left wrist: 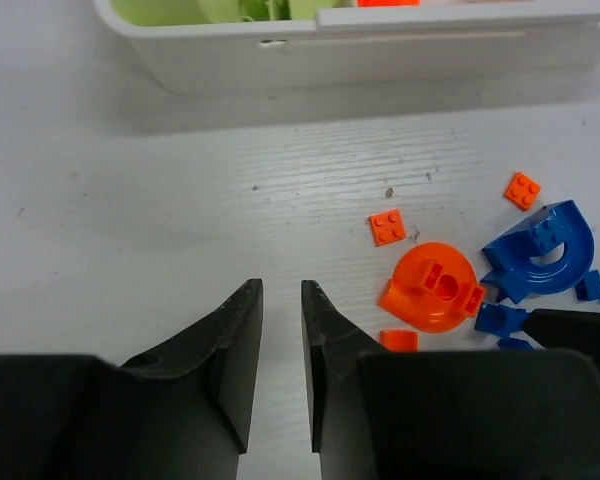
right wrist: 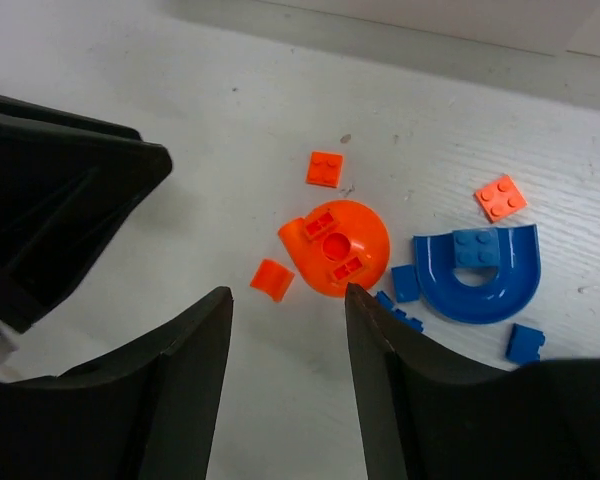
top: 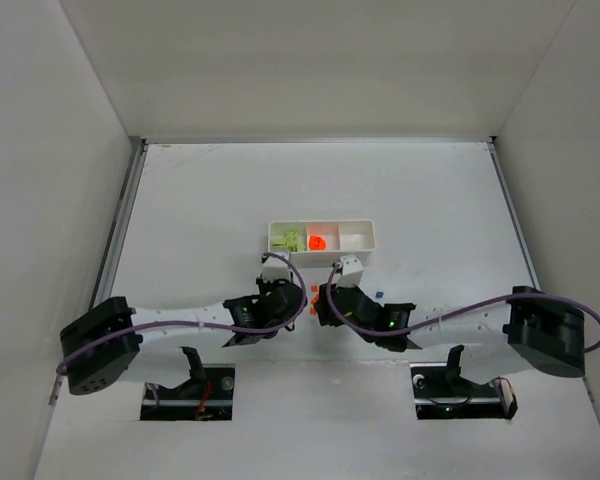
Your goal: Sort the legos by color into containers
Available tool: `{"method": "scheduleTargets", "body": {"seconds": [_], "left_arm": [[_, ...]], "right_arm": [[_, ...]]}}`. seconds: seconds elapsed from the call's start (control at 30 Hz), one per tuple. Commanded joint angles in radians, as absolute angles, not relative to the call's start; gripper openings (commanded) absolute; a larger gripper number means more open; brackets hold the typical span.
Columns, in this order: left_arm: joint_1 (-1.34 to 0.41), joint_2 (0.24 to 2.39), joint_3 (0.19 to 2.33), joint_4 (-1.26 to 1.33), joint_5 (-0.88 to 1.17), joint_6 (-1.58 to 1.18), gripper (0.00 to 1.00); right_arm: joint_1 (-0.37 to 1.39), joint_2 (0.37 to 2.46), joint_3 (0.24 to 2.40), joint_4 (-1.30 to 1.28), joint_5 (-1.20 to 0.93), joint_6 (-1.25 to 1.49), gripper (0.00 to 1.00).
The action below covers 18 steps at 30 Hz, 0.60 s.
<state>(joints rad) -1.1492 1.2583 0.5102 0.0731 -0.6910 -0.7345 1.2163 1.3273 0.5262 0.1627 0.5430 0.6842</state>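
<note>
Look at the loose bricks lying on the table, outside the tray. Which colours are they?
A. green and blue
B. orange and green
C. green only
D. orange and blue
D: both wrist views show only orange pieces, like the round orange piece, and blue ones, like the curved blue piece, on the table; the green bricks sit inside the tray.

The left hand (top: 286, 294) and right hand (top: 326, 297) are hovering close together over the worktop (top: 435, 200), six o'clock of the tray (top: 361, 228).
</note>
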Motion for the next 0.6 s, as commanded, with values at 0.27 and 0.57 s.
{"method": "scheduleTargets", "body": {"seconds": [0.27,0.57], "left_arm": [[-1.142,1.013,0.356,0.103,-0.726,-0.851,0.24],[-1.179,1.046,0.321,0.115,-0.738,-0.907,0.26]], "right_arm": [[1.202,1.529,0.690,0.141,0.600,0.617,0.45],[1.199,1.615,0.749,0.095,0.692,0.624,0.39]]}}
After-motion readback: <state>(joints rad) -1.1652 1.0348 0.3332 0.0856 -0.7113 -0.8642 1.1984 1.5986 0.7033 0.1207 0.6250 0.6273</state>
